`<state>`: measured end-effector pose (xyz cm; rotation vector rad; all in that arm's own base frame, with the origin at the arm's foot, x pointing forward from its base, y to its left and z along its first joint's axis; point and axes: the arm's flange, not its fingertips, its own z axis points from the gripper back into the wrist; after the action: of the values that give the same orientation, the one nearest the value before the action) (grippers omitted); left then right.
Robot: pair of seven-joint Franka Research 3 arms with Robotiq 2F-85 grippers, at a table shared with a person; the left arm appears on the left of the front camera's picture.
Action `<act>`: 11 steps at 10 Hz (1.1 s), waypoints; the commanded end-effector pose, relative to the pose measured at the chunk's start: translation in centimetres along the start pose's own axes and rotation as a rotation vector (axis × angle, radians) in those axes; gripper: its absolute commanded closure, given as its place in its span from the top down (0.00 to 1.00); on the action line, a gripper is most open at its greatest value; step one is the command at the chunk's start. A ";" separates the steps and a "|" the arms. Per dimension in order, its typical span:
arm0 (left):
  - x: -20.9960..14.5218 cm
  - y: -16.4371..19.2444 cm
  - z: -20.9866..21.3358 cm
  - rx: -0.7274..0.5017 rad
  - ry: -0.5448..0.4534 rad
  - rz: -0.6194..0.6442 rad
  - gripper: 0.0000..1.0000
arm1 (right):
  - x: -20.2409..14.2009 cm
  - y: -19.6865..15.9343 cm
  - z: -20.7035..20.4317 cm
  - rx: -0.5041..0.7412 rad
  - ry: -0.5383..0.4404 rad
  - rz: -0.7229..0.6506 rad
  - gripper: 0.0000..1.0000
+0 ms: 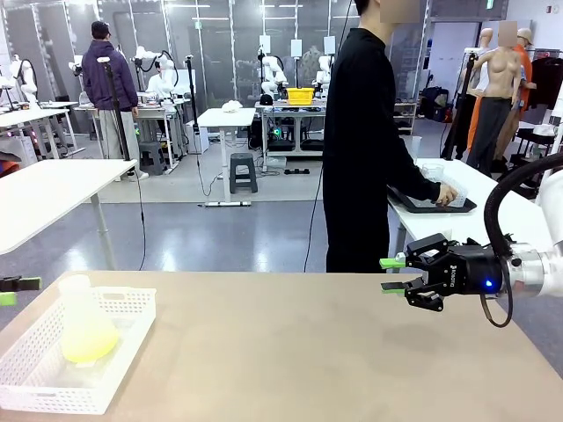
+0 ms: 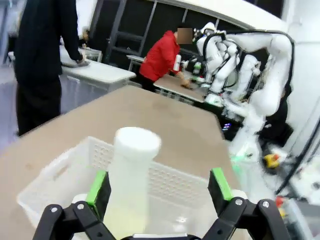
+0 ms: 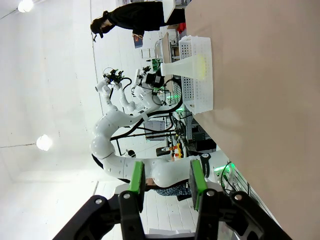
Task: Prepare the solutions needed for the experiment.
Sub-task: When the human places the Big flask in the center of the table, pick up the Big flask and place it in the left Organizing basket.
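Front view: one flask of yellow-green solution in one basket; right end effector half-open, empty.

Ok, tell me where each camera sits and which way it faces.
Front: fixed between the arms, looking across the table at the person; right gripper shows.
Left wrist: above the white basket, open fingers flanking the flask.
Right wrist: rolled sideways, looking along the tabletop past its empty fingers.
All three share basket and flask.

A robotics lab: rows of white tables carrying robot arms (a person works nearby), open grey floor.
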<state>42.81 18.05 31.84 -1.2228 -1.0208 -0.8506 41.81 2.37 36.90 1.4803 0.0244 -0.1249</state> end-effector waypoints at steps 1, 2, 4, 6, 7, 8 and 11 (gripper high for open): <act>3.6 -3.9 -0.2 -0.108 0.052 0.220 1.00 | -0.1 0.1 0.0 -0.012 -0.003 0.007 0.47; 4.8 -5.1 -0.9 -0.127 0.089 0.270 1.00 | -0.1 0.1 0.0 -0.012 -0.003 0.007 0.47; 6.5 -6.6 -2.5 -0.184 0.080 0.369 1.00 | -0.1 0.1 0.0 -0.012 -0.003 0.007 0.47; 7.7 -6.2 -4.6 -0.225 0.029 0.538 1.00 | -0.1 0.1 0.0 -0.012 -0.003 0.007 0.47; 8.0 -6.3 -5.5 -0.249 0.062 0.612 1.00 | -0.1 0.1 0.0 -0.012 -0.003 0.007 0.47; 8.2 -6.1 -6.3 -0.212 0.095 0.657 1.00 | -0.1 0.1 0.0 -0.012 -0.003 0.007 0.47; 8.0 -6.4 -9.2 -0.214 0.163 0.812 1.00 | -0.1 0.1 0.0 -0.012 -0.003 0.007 0.47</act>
<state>41.33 9.39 40.40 -1.5650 -0.2773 -0.4460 41.81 2.37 36.90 1.4803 0.0244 -0.1249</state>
